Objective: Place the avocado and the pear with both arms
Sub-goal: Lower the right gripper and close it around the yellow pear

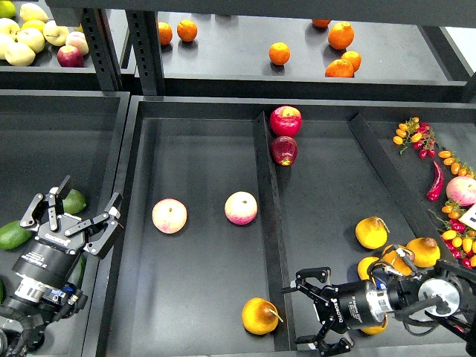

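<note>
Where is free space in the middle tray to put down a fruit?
Bare floor lies behind the two apples, up to the tray's back wall, and in the front left corner beside the pear. Right of the divider, the front is crowded by pears and the right gripper.

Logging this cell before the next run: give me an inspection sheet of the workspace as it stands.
Surface: black divided tray, upper shelf behind.
Job's things: pear lying free in the middle bin near the divider; avocado in the left bin, beside the left gripper.
Clutter: two pink-yellow apples, two red apples, oranges, more pears, small tomatoes, a chili.
Grippers: left open, empty; right gripper open, empty.
Cables: a black one by the right wrist.
Surroundings: nothing seen.
</note>
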Tool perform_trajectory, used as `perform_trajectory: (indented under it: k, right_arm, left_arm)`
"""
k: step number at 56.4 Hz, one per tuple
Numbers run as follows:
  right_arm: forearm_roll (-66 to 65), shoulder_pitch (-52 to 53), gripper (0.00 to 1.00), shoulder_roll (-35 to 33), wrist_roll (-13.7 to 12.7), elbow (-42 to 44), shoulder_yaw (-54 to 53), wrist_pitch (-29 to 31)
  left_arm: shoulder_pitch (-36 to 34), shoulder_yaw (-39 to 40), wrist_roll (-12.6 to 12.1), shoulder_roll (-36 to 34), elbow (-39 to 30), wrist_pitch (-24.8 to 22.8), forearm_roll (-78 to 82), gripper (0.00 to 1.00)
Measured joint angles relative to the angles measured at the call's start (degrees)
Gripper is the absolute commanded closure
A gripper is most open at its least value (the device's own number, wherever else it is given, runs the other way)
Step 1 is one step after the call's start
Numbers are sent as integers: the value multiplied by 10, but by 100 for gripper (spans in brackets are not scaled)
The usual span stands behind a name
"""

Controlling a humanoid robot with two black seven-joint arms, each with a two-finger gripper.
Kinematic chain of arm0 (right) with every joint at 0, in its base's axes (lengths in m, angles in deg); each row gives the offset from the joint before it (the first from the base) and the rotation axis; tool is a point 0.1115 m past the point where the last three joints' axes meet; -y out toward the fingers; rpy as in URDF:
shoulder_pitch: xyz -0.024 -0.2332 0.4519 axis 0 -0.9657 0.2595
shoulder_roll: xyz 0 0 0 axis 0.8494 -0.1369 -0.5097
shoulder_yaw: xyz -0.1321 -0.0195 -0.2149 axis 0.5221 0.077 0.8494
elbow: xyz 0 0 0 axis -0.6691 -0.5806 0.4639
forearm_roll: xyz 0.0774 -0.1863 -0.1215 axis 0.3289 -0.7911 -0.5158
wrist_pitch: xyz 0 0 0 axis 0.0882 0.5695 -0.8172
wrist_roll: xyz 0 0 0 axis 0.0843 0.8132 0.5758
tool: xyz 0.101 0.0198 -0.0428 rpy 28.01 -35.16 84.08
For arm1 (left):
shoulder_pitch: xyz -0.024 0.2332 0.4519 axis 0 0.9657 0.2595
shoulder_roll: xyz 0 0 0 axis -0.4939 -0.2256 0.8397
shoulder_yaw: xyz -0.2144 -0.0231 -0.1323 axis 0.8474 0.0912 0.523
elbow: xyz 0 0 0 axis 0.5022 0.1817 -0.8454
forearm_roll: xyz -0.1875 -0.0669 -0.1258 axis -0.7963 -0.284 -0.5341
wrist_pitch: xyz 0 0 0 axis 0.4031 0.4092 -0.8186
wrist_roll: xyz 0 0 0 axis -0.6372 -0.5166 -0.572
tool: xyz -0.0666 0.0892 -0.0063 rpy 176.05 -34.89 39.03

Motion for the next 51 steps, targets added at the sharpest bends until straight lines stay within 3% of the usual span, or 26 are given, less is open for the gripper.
perform_trajectory:
  k: [33,51]
  right_arm:
    - [-2,12,0,100,0,130,-3,0]
    - [-1,12,0,125,0,150,-4,0]
  left_arm:
    - [5,-12,0,0,-1,0,10,2]
    - [11,-18,0,0,-1,0,10,2]
